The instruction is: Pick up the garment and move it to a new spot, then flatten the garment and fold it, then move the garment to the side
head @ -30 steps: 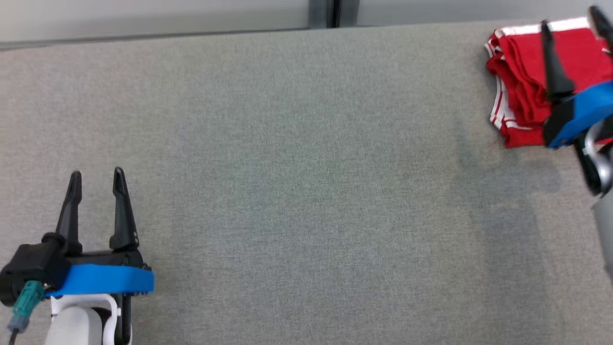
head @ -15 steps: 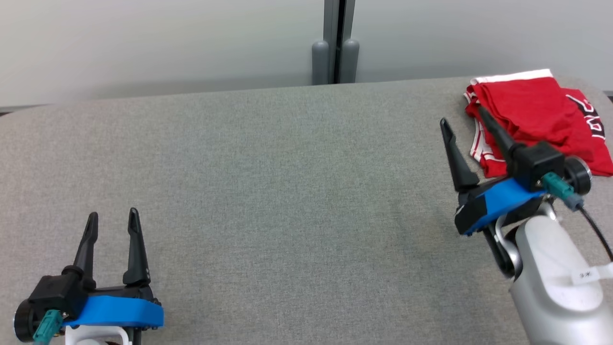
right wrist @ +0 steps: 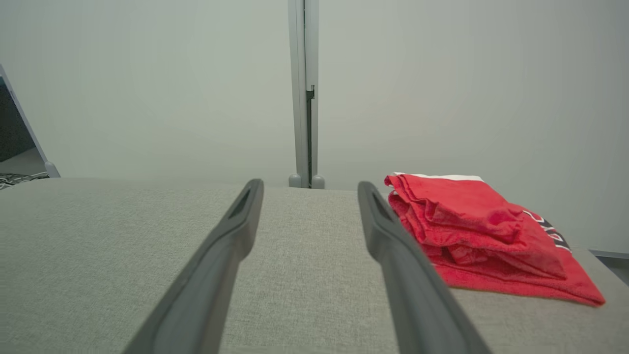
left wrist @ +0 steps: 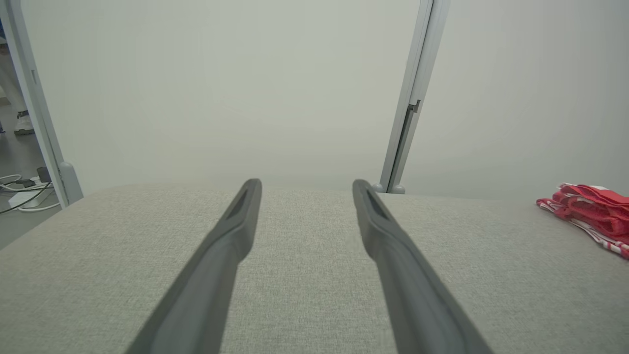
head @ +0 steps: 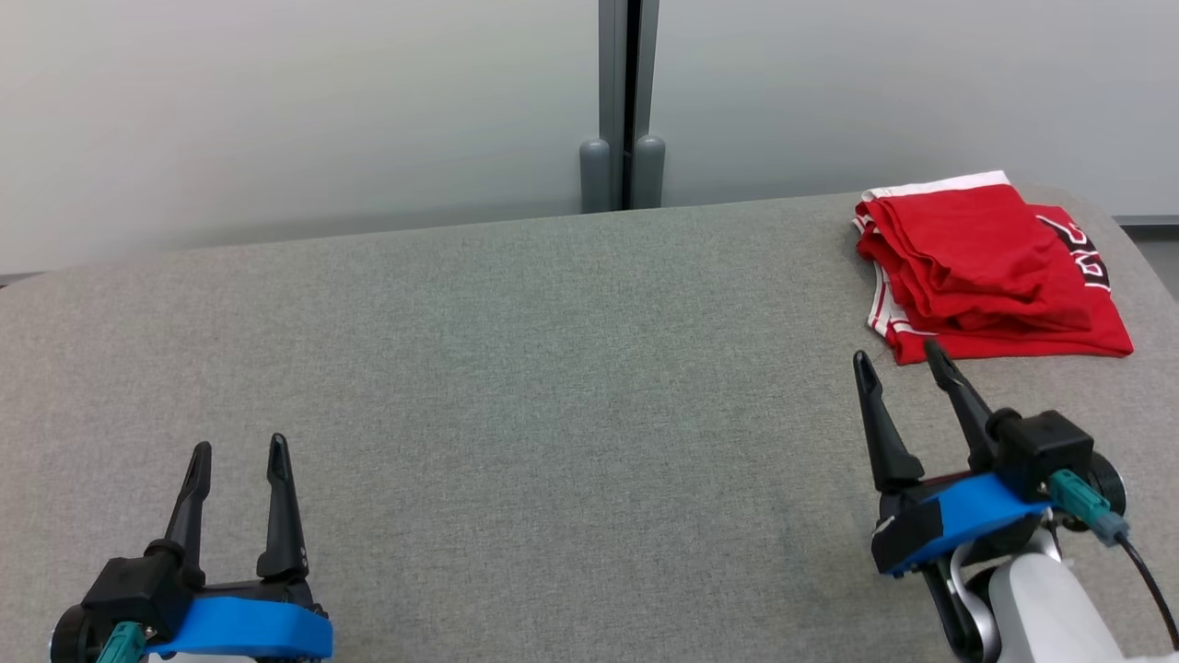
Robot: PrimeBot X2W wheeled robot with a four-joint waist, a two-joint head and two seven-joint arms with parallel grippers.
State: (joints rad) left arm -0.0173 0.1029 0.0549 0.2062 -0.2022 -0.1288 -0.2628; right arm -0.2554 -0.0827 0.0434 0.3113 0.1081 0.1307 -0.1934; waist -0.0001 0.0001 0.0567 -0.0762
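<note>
The folded red garment (head: 976, 267) with white trim lies at the far right corner of the grey tabletop (head: 553, 368). Black lettering on its lower layer is mostly covered by the fold above, so it cannot be read. In the left wrist view the garment is cut off by the right edge.

The right end effector (head: 896, 351) sits just in front of the garment with its fingers apart and nothing between them. One fingertip overlaps the garment's near edge in the head view, and whether it touches the cloth cannot be told. The pale forearm behind it runs off the bottom right corner.

The left end effector (head: 239, 445) is at the near left, well away from the garment, also spread and empty. Its wrist is cropped by the bottom edge. Behind the tabletop a grey post (head: 619, 101) joins two plain wall panels. In the left wrist view, cables (left wrist: 19, 189) lie on the floor past the left corner, too small to make out.

Compared with half a second ago, the head camera has tipped upward, so more wall shows. The right end effector has drawn back towards the robot: its finger then crossed well over the garment's left side, and now it barely reaches the near edge. The garment keeps the same fold and the same corner.
</note>
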